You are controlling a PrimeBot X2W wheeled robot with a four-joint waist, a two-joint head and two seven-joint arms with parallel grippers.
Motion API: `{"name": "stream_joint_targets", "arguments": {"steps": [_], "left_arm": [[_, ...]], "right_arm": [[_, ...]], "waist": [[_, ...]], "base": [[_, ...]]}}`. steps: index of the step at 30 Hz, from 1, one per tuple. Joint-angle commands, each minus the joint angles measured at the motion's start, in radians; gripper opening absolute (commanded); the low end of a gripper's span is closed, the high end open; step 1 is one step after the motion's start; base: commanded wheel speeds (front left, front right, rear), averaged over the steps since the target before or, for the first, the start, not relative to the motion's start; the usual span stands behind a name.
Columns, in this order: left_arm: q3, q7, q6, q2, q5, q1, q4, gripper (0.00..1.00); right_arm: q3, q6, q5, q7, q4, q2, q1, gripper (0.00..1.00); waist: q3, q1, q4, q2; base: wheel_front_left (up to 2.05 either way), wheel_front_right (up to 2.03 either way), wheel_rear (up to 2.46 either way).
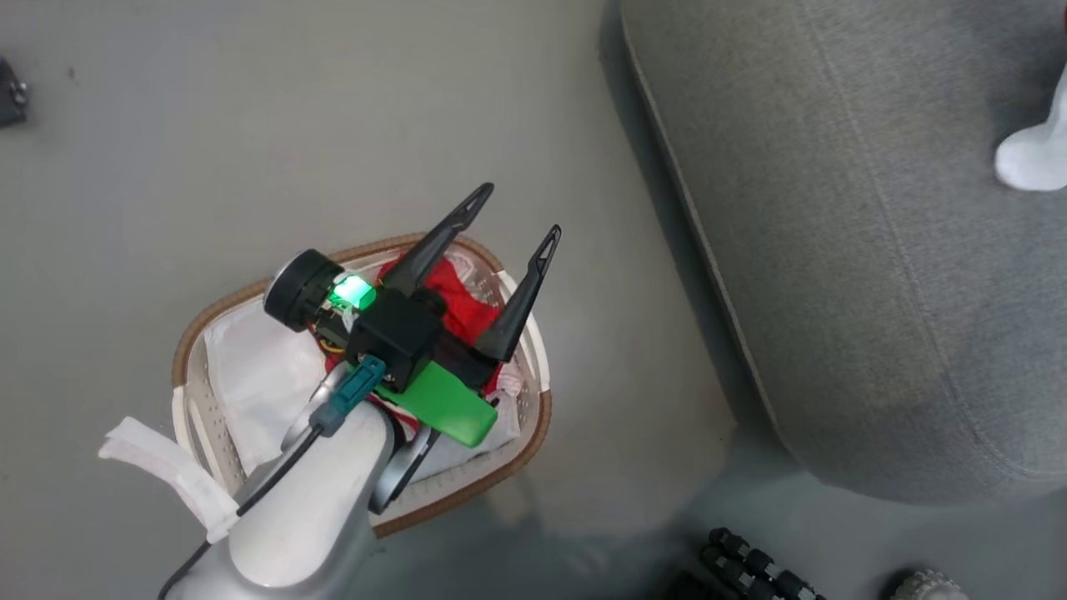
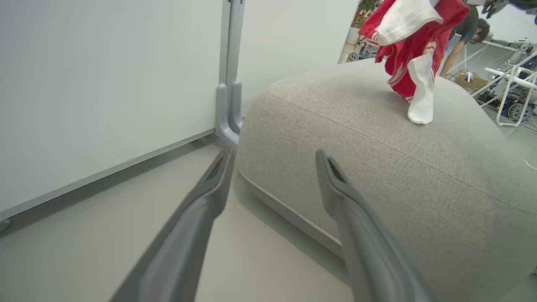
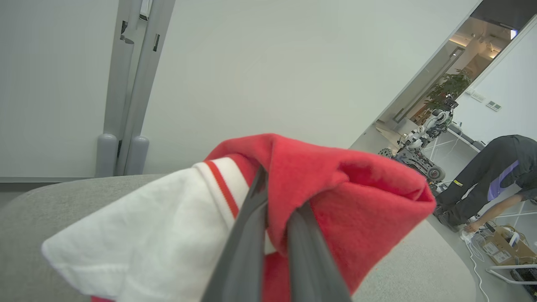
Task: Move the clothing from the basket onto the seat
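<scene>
Red clothing [image 3: 335, 184], soft knit, held over the seat [image 2: 377, 167].
Right gripper [image 3: 277, 201] closed on a bunched fold; cloth hangs below it, white end touching the seat. Left gripper [image 1: 518, 212] wide open, empty, above the basket [image 1: 540, 425], more red clothing beneath it. Likely light, limp, non-slippery; best pinched at a thick fold.

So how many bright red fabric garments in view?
2. One garment hangs from the right gripper over the grey fabric cushion; another garment lies in the white perforated basket. More may be hidden.
</scene>
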Motion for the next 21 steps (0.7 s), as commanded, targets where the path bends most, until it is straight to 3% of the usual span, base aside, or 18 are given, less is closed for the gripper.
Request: {"name": "stream_joint_targets", "arguments": {"steps": [1,6,15,16,17,18,21], "left_arm": [[0.011,-0.001,-0.003,0.015,0.007,-0.024,-0.008,1.00],[0.034,-0.001,-0.003,0.032,0.008,-0.011,-0.010,1.00],[0.042,-0.001,-0.003,0.006,-0.005,0.020,0.012,1.00],[0.044,-0.001,-0.003,0.005,-0.007,0.024,0.015,1.00],[0.046,-0.001,-0.003,0.003,-0.009,0.028,0.018,1.00],[0.050,-0.001,-0.003,0.002,-0.009,0.034,0.021,1.00],[0.065,-0.001,-0.003,-0.001,-0.005,0.047,0.031,1.00]], "right_arm": [[-0.023,-0.001,-0.015,-0.002,0.010,-0.005,-0.026,0.00],[-0.100,-0.001,-0.053,-0.002,0.044,0.037,-0.018,0.00],[-0.294,-0.001,-0.106,-0.002,0.097,0.157,0.178,0.00],[-0.311,-0.001,-0.107,-0.002,0.078,0.173,0.203,0.07],[-0.322,-0.001,-0.112,-0.002,0.061,0.186,0.223,0.70],[-0.335,-0.001,-0.113,-0.002,0.041,0.203,0.248,1.00],[-0.354,-0.001,-0.112,-0.002,-0.012,0.227,0.307,1.00]], "waist": [[0.125,-0.0002,0.104,-0.0001],[0.147,-0.0002,0.120,-0.0001],[0.092,-0.0002,0.136,-0.0001],[0.081,-0.0002,0.134,-0.0001],[0.071,-0.0002,0.133,-0.0001],[0.057,-0.0002,0.132,-0.0001],[0.022,-0.0002,0.129,-0.0001]], "base": [[0.00,0.00,0.00],[0.00,0.00,0.00],[0.00,0.00,0.00],[0.00,0.00,0.00],[0.00,0.00,0.00],[0.00,0.00,0.00],[0.00,0.00,0.00]]}}
